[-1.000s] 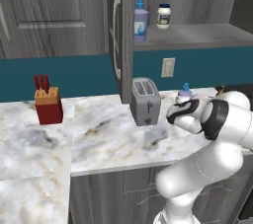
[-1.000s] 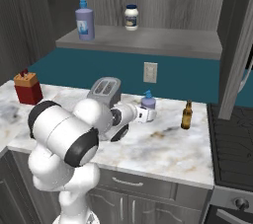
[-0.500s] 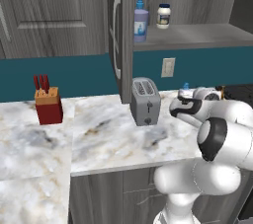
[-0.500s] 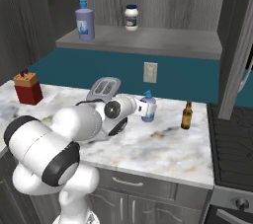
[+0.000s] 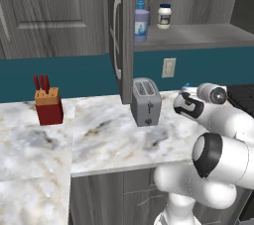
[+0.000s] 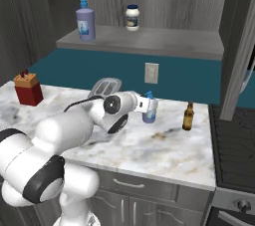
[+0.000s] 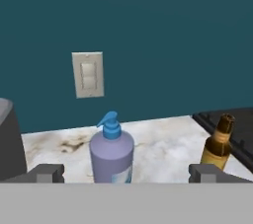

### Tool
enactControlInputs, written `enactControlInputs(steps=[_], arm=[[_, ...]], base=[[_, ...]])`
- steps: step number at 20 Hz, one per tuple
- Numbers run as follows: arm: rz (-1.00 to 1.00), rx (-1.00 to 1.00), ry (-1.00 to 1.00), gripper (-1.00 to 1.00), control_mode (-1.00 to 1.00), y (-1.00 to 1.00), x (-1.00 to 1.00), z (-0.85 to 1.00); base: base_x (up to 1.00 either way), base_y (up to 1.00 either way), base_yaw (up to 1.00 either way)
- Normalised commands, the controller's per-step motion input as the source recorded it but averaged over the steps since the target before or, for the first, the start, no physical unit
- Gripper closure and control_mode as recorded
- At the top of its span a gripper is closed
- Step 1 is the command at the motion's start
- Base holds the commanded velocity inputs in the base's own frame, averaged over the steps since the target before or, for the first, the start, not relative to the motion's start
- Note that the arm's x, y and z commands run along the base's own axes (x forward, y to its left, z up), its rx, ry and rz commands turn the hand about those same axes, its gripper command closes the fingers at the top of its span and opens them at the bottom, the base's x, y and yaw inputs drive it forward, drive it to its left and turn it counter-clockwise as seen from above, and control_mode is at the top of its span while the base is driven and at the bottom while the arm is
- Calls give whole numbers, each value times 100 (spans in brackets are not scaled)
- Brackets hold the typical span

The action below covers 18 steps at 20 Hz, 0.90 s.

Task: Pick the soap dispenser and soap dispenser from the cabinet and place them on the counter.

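One lavender soap dispenser [image 7: 111,154] with a blue pump stands upright on the marbled counter [image 6: 164,151]. My gripper [image 7: 127,174] is open, with a fingertip well clear of the bottle on each side [image 7: 47,172]. From the right base view the same soap dispenser [image 6: 149,111] sits at the hand's tip, to the toaster's right. The other soap dispenser [image 5: 141,21] stands at the left end of the open cabinet's grey shelf [image 5: 198,35]; it is also in the right base view [image 6: 85,20].
A small white jar [image 6: 132,17] shares the shelf. A brown glass bottle [image 6: 188,116] stands on the counter just right of the dispenser. The silver toaster [image 5: 146,101] is to its left and a red knife block [image 5: 47,106] far left. A wall outlet [image 7: 88,74] is behind.
The arm's big elbow link has swung lower and back toward the base. The hand stays by the counter dispenser with its jaws wide, and that bottle has not moved.
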Motion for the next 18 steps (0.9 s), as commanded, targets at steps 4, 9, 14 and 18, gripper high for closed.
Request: enactControlInputs(steps=[4, 9, 14, 18], arm=[[0, -6, 5, -100, -100, 0, -24, 15], [1, -8, 7, -100, -100, 2, -20, 22], [3, -6, 6, -100, -100, 0, -19, 22], [4, -2, 2, -100, -100, -4, -24, 18]], base=[[0, 0, 0], [0, 0, 0], [0, 0, 0], [0, 0, 0]])
